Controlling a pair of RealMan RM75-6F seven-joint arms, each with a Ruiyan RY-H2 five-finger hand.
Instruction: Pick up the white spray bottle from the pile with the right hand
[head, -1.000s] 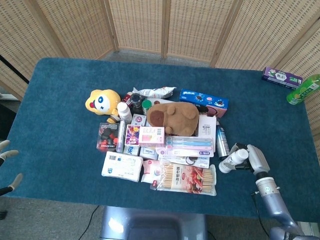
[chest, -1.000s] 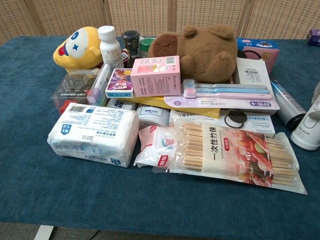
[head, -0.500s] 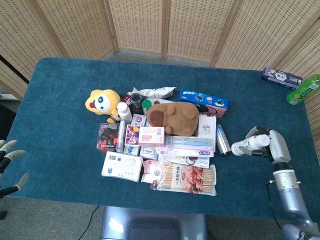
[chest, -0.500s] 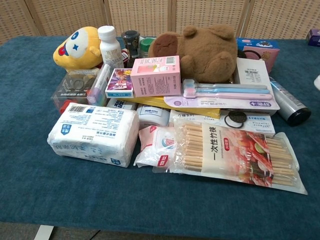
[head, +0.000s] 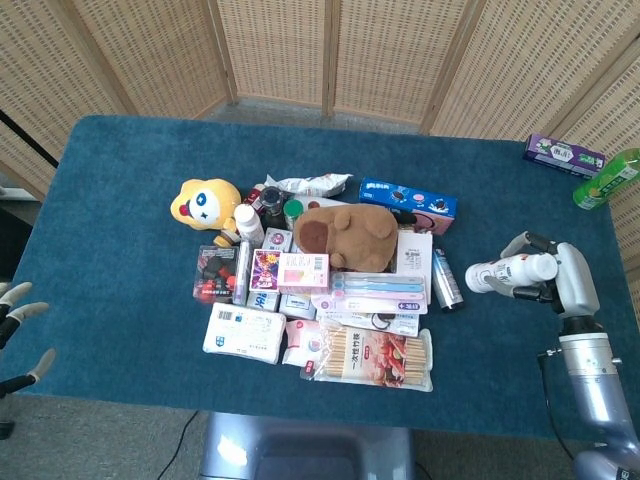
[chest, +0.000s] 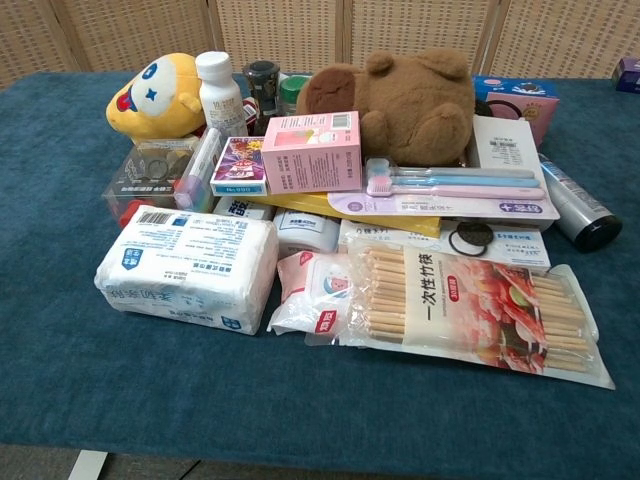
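We see the right hand (head: 562, 280) wrapped around the white spray bottle (head: 510, 271), which lies sideways in its grip, off to the right of the pile and apart from it. Nearest on the pile's edge lies a dark cylindrical can (head: 445, 282), then the toothbrush pack (head: 378, 287), the brown plush bear (head: 347, 229) and the bamboo-stick packet (head: 375, 355). A second ago the bottle sat lower and closer to the can; hand and bottle have since moved up and rightward. At the far left edge the left hand (head: 18, 330) shows fingers spread, holding nothing. Everything rests on a blue cloth-covered table (head: 130, 190), with woven screens (head: 330, 50) behind.
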